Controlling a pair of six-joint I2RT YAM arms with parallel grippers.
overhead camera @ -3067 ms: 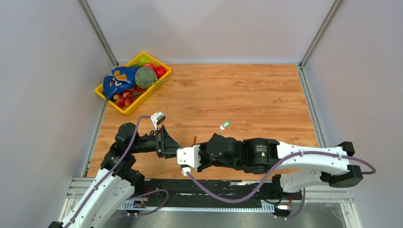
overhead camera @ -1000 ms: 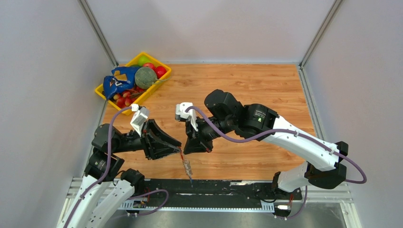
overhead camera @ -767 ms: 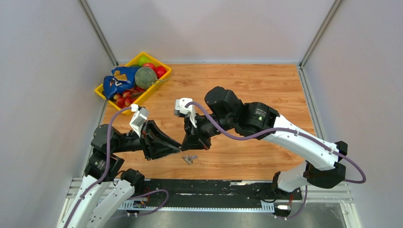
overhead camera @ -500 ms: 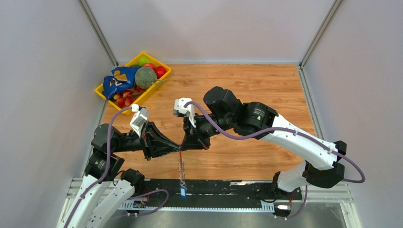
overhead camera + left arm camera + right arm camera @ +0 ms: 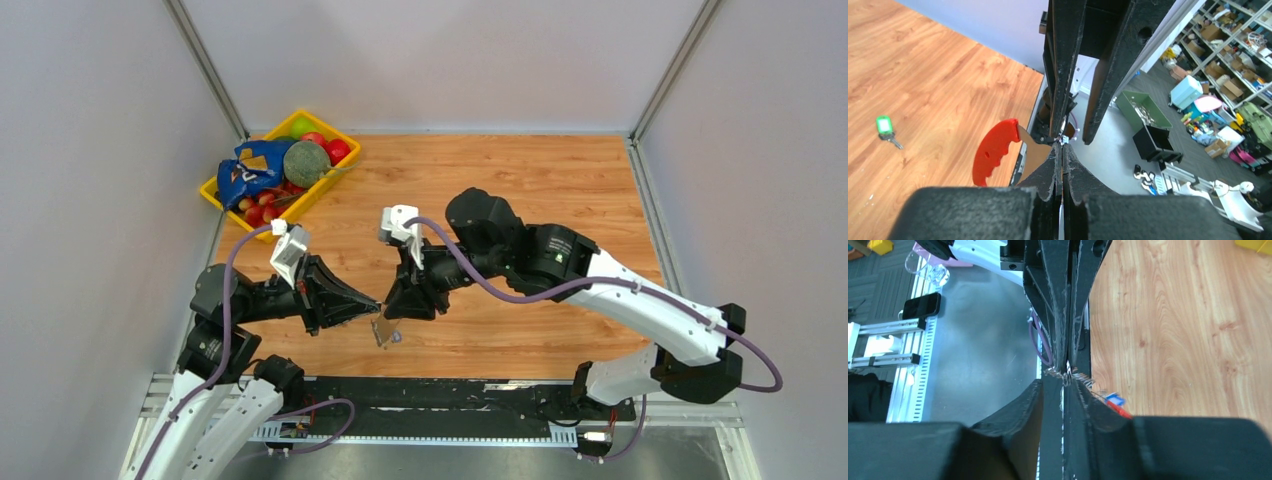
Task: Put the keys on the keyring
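Red-clipped keyring (image 5: 385, 331) hangs, long axis seemingly downward, pinched in left claw (image 5: 376, 304); right claw (image 5: 392, 310) alongside, state unclear.

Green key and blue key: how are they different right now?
The green key has a green cap; the blue key has a blue one. The green key lies alone on the wooden table; the blue key sits beside the red piece of the keyring, where the left claw and right claw meet. Both are tiny next to the claws.
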